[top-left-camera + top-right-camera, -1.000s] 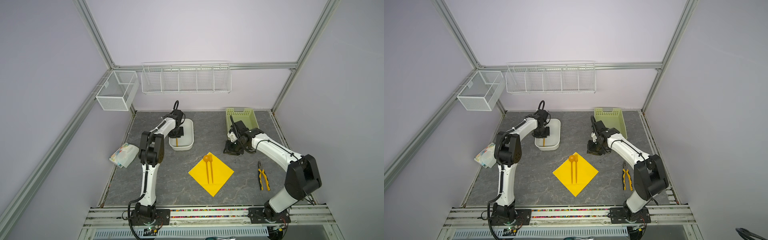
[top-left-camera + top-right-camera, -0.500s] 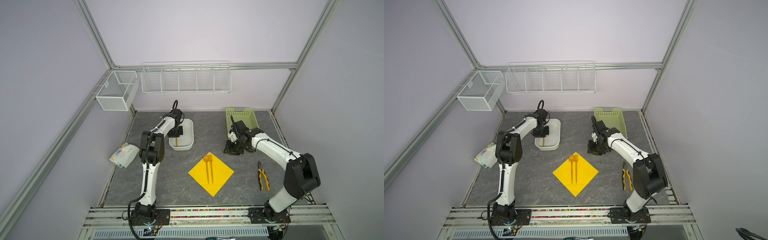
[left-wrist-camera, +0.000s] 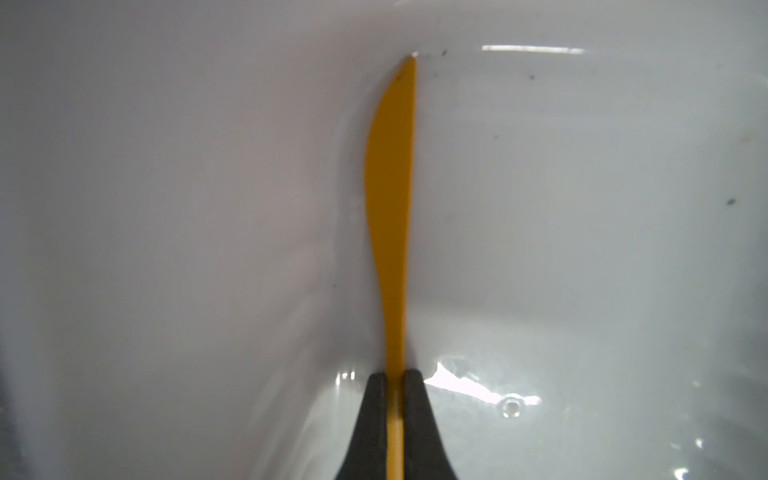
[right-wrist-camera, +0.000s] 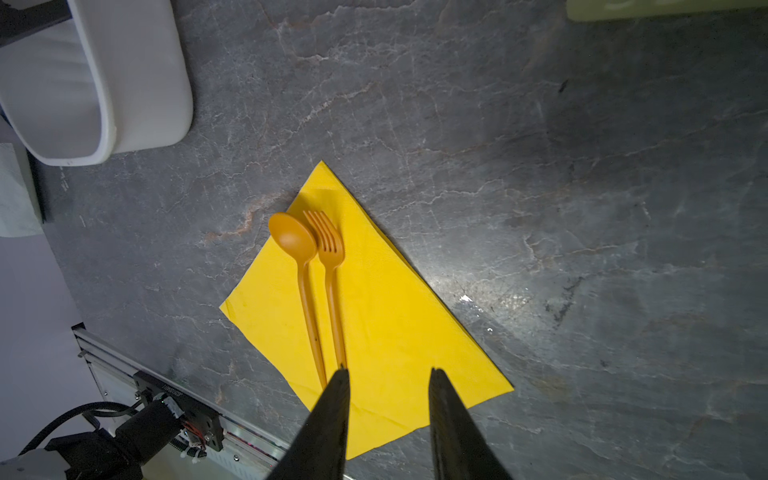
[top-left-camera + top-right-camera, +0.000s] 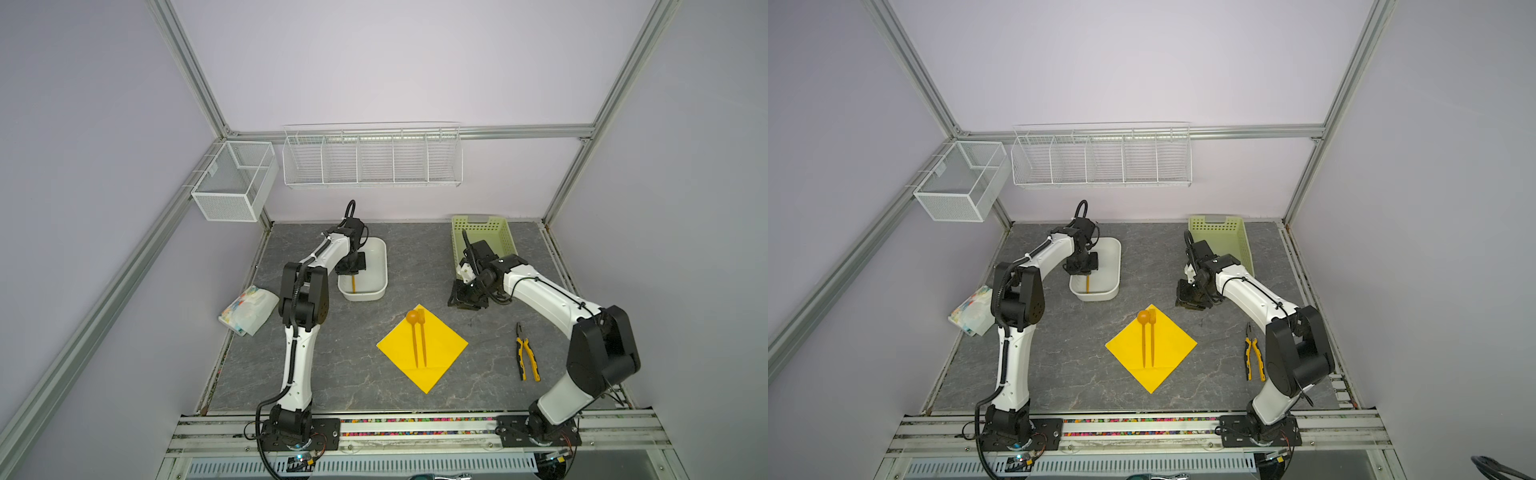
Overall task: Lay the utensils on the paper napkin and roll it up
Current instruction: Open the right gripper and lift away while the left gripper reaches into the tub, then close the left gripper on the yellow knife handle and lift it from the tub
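While pinching the knife handle in the left jaws inside the tub, centre-left, lift straight over the rim; lay beside the fork on the napkin, lower centre, with right jaws spread, empty.

Napkin: flat on the table, near the middle, one corner toward the front edge.
Spoon and fork: on the napkin, side by side, spoon at the left, heads toward the back (the spoon bowl passes a little over the napkin edge).
Tub: behind the napkin, more to the left.
Knife: inside the tub, at its left side.
Packet: at the table's left edge, left of the tub.
Basket: back right corner.
Pliers: right of the napkin, well apart.
Wire shelf: on the back wall.
Wire box: on the left wall, beside the shelf.
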Robot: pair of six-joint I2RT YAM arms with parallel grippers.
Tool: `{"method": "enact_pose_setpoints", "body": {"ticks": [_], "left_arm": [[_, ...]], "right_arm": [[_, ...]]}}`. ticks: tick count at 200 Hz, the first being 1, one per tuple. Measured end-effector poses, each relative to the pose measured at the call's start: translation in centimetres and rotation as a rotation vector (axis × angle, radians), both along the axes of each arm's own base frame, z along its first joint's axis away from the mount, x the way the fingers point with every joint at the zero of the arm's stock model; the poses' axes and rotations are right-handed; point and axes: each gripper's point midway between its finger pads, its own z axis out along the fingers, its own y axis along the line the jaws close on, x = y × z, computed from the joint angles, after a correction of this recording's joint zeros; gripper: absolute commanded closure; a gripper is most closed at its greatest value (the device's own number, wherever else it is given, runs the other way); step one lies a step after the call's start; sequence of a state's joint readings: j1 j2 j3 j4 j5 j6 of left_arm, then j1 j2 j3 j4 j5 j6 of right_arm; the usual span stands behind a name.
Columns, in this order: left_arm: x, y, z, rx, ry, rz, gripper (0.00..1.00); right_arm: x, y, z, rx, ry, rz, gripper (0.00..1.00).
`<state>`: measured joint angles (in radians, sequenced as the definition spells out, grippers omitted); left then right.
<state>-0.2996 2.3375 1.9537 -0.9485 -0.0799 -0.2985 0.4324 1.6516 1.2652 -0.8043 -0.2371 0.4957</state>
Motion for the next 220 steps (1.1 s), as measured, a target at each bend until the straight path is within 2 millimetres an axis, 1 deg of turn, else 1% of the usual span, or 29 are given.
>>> {"method": "enact_pose_setpoints", "body": {"ticks": [29,49,84,104,120,178,220], "left_arm": [[-0.2,-0.3,0.2,-0.014,0.006,-0.004,0.97],[-0.5,-0.6,1.0,-0.027,0.001,-0.01,0.97],[-1.1,-1.5,3.9,-0.05,-0.043,-0.025,0.97],[-1.7,-2.1,5.6,-0.061,-0.068,-0.037,0.97],[-2.3,-2.6,6.8,-0.069,-0.084,-0.045,0.98],[-5.5,-4.3,9.2,-0.084,-0.101,-0.071,0.98],[-8.0,-5.7,12.1,-0.118,-0.143,-0.081,0.98]], "right_arm": [[0.0,0.0,0.1,0.0,-0.001,0.001,0.64],[-0.1,-0.1,0.3,0.001,-0.005,0.002,0.64],[-0.5,-0.3,1.7,0.015,-0.039,0.005,0.64],[-0.9,-0.7,2.4,0.015,-0.055,0.007,0.64],[-1.1,-1.4,2.7,0.011,-0.064,0.002,0.64],[-0.9,-5.0,3.2,0.001,-0.091,-0.056,0.65],[-0.5,-7.7,3.2,-0.002,-0.1,-0.094,0.65]]}}
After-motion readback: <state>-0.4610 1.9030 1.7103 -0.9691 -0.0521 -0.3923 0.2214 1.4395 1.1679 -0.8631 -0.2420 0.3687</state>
